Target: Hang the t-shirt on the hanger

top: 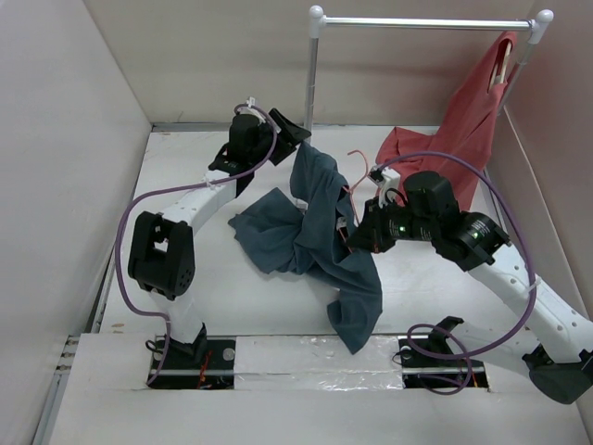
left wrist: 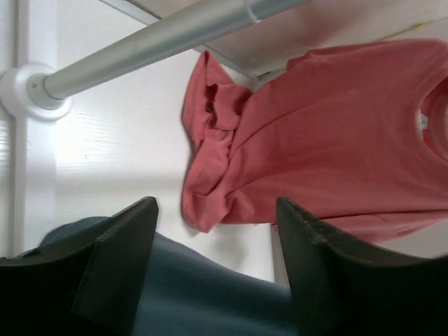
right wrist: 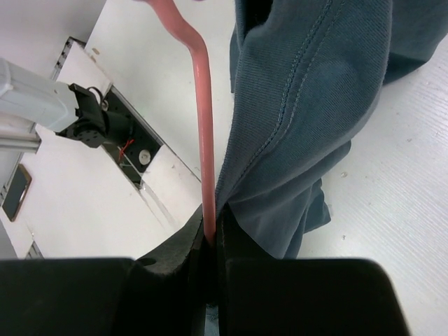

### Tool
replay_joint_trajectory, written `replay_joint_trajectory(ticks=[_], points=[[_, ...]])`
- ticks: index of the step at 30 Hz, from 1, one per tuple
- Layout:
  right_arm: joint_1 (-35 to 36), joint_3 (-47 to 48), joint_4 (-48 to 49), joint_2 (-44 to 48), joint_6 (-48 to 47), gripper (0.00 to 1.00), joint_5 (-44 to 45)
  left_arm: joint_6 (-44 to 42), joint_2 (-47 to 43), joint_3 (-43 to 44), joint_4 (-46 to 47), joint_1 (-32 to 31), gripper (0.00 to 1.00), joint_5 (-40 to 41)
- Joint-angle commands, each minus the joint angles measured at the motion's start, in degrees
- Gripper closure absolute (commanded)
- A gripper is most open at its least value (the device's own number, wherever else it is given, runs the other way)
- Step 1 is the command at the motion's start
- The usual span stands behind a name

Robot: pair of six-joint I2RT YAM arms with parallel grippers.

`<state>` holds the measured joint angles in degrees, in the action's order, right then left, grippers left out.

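The slate-blue t-shirt (top: 315,222) hangs bunched between my two grippers, its lower part trailing on the table. My left gripper (top: 295,137) is at its upper end, near the rack's left pole. In the left wrist view (left wrist: 213,206) the fingers stand wide apart with blue cloth (left wrist: 203,294) lying between them. My right gripper (top: 357,232) is shut (right wrist: 213,224) on the thin pink hanger (right wrist: 204,126) together with the shirt's hemmed edge (right wrist: 315,105). The rack, a silver rod (top: 426,22) on two poles, stands at the back; its left pole (left wrist: 154,42) and white base (left wrist: 24,87) show.
A red shirt (top: 473,120) hangs from the rod's right end and spreads onto the table at the back right; it also shows in the left wrist view (left wrist: 336,133). Walls close in the left, back and right. Purple cables loop over both arms.
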<state>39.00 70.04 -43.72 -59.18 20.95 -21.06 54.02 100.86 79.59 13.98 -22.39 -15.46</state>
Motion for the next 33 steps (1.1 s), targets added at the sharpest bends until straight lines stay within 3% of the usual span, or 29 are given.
replay_joint_trajectory(ticks=[1,3,4,5,16,19,21,25,28,33], points=[[-0.24,3.17,2.94,1.17,-1.00,1.00,-2.14,1.61,-0.75,1.09,5.44,-0.02,0.39,-2.46],[-0.24,3.17,2.77,1.08,-1.00,1.00,-2.14,2.66,-0.31,1.44,7.02,-0.02,0.63,-3.52],[-0.24,3.26,2.68,0.99,-1.09,1.00,-2.06,3.02,0.30,1.70,7.12,-0.02,0.90,-4.04],[-0.77,3.43,2.51,1.17,-1.00,1.00,-1.97,3.11,0.30,1.88,7.03,-0.02,1.00,-3.96],[-2.61,6.07,-2.76,3.37,-1.09,1.00,-1.18,-1.72,-2.85,1.10,3.16,3.94,1.00,-0.09],[-4.80,6.25,-4.35,3.72,-1.96,1.00,-1.88,-7.68,-5.39,-1.45,7.63,4.81,1.00,-8.22],[-6.13,5.37,-3.83,3.72,-2.67,1.00,-2.93,-14.01,-7.42,-6.00,15.45,3.77,1.00,-13.86],[-9.29,4.67,-2.51,3.37,-3.02,1.00,-6.27,-20.35,-11.03,-10.32,15.73,1.83,0.54,-18.62],[-10.79,5.10,-2.24,3.02,-3.46,1.00,-9.26,-22.28,-11.12,-11.39,16.43,1.30,0.38,-21.70],[-14.47,5.11,-2.24,2.75,-4.25,1.00,-15.04,-26.59,-10.42,-9.11,13.99,1.30,0.30,-22.86]])
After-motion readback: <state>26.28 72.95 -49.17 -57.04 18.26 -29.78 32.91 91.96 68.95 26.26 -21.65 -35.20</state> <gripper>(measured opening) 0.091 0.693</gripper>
